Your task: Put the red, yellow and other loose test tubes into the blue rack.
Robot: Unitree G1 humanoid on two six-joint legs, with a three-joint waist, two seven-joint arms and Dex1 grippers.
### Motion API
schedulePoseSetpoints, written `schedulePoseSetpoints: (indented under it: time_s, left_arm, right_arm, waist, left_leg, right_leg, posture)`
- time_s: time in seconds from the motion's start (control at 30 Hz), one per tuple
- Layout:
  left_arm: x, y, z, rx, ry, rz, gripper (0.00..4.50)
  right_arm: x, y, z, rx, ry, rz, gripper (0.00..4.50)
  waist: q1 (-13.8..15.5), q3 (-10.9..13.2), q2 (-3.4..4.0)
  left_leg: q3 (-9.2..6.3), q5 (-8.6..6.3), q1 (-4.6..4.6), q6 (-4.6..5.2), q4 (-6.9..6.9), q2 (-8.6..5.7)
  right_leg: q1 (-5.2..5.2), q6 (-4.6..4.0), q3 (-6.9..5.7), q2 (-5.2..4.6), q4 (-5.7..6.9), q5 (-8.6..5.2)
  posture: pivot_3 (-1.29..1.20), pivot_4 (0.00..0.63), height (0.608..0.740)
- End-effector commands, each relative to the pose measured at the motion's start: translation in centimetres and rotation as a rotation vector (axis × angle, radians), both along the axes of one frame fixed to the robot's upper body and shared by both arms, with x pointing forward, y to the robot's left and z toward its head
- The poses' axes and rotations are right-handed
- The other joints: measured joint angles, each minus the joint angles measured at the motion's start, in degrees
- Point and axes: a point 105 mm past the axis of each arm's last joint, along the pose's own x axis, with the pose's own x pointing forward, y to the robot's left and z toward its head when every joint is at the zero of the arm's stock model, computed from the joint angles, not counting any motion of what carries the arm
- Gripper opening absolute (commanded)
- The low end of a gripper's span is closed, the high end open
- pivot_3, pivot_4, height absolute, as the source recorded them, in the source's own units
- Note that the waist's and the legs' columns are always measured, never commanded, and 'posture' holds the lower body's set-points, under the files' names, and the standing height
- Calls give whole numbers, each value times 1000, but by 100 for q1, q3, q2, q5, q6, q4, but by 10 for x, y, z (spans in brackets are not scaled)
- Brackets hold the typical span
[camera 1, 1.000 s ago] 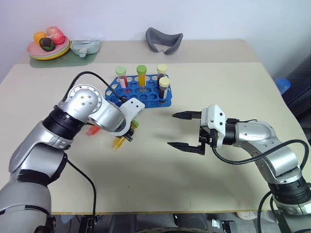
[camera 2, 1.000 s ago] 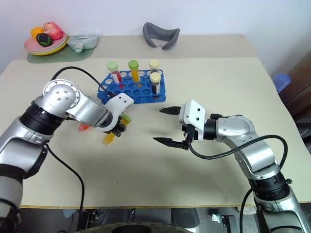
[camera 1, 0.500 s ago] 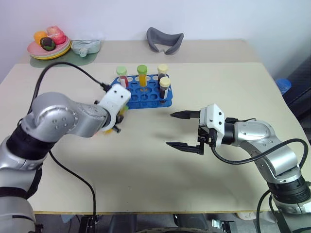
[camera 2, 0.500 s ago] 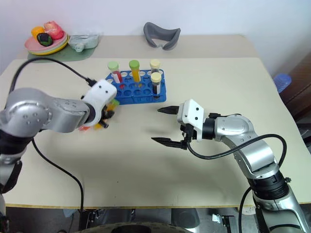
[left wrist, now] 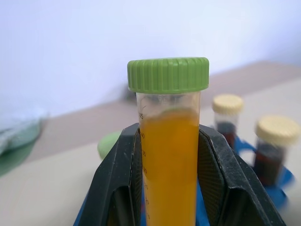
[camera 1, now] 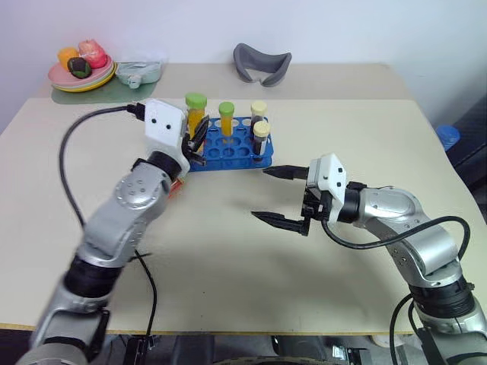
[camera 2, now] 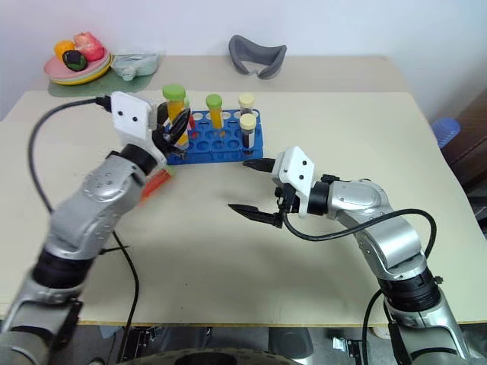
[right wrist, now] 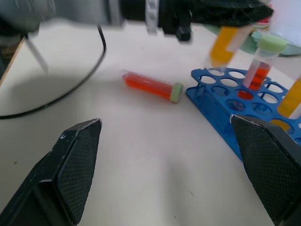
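From the left eye, the left arm reaches forward across the cream table (camera 1: 228,274), elbow low and wrist raised, so that the left gripper (camera 1: 196,138) stands at the near left corner of the blue rack (camera 1: 228,152), its black fingers clamped on the yellow-orange tube (camera 1: 195,114), which is held upright with its green cap above the fingers; the right arm comes in from the right, forearm bent across the table, and the right gripper (camera 1: 278,196) points leftwards with its jaws spread wide and nothing between them, just in front of the rack; tubes already stand in the rack, two with green caps and two with cream caps; at the far edge sit a plate of toy food (camera 1: 82,72) and a grey curved object (camera 1: 262,62). From the right eye the same pose holds, and a red-orange tube (camera 2: 157,181) peeks out on the table from behind the left forearm, just in front of the rack's left end. In the left wrist view the two fingers (left wrist: 120,183) press either side of the yellow-orange tube, cap well clear above them; cream-capped dark tubes stand behind. In the right wrist view the fingers (right wrist: 77,160) stand far apart; between them the red-orange tube lies flat on the table, its pale green cap towards the rack, close beside it but not touching.
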Motion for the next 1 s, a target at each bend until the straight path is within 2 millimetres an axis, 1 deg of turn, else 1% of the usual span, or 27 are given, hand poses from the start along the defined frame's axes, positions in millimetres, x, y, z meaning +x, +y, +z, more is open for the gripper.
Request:
schedulePoseSetpoints:
  time_s: [0.03,0.1,0.17,0.33,0.47,0.57,0.83,1.0]
  left_arm:
    - [3,-18,13,-2,-163,-8,1305]
    - [7,-31,9,11,-196,-38,1305]
    - [11,-41,4,10,-208,-63,1305]
    - [15,-51,-10,8,-208,-108,1305]
    - [20,-50,-22,5,-185,-105,1305]
    - [23,-48,-26,1,-174,-87,1305]
    - [29,-47,-37,0,-134,-61,1305]
    - [31,-44,-40,-3,-127,-34,1305]
  right_arm:
    - [-8,6,13,28,-50,17,4500]
    - [-7,8,14,34,-52,8,4500]
    - [-7,8,15,42,-53,0,4500]
    - [-5,4,16,48,-53,-31,4500]
    - [-1,-6,13,57,-33,-95,4500]
    - [0,-12,8,58,-16,-123,4500]
    - [0,-14,7,63,-13,-142,4500]
    - [1,-14,6,62,-15,-143,4500]
  waist:
    - [-1,0,0]
    - [-10,0,0]
    - [-20,0,0]
    - [-47,0,0]
    - [-40,0,0]
    - [-37,0,0]
    - [-38,-1,1]
    - [-45,-1,1]
  left_leg:
    - [0,0,0,0,0,0]
    - [0,-1,1,2,1,0]
    - [-1,-2,1,3,1,0]
    - [-1,-2,3,3,0,0]
    - [-2,-4,3,7,0,0]
    - [-2,-4,3,8,0,0]
    - [-2,-4,4,7,0,0]
    - [-2,-4,6,7,0,0]
  right_leg:
    - [0,0,0,0,1,0]
    - [0,0,-1,0,2,0]
    - [0,1,-1,0,3,0]
    - [0,1,-1,1,6,0]
    - [0,1,-1,1,7,0]
    - [1,1,-1,1,6,0]
    - [2,1,-1,1,7,1]
    - [2,1,-1,1,8,1]
  posture:
    - [0,150,740]
    - [0,150,740]
    - [0,150,740]
    - [0,150,740]
    - [0,150,740]
    - [0,150,740]
    - [0,150,740]
    - [0,150,740]
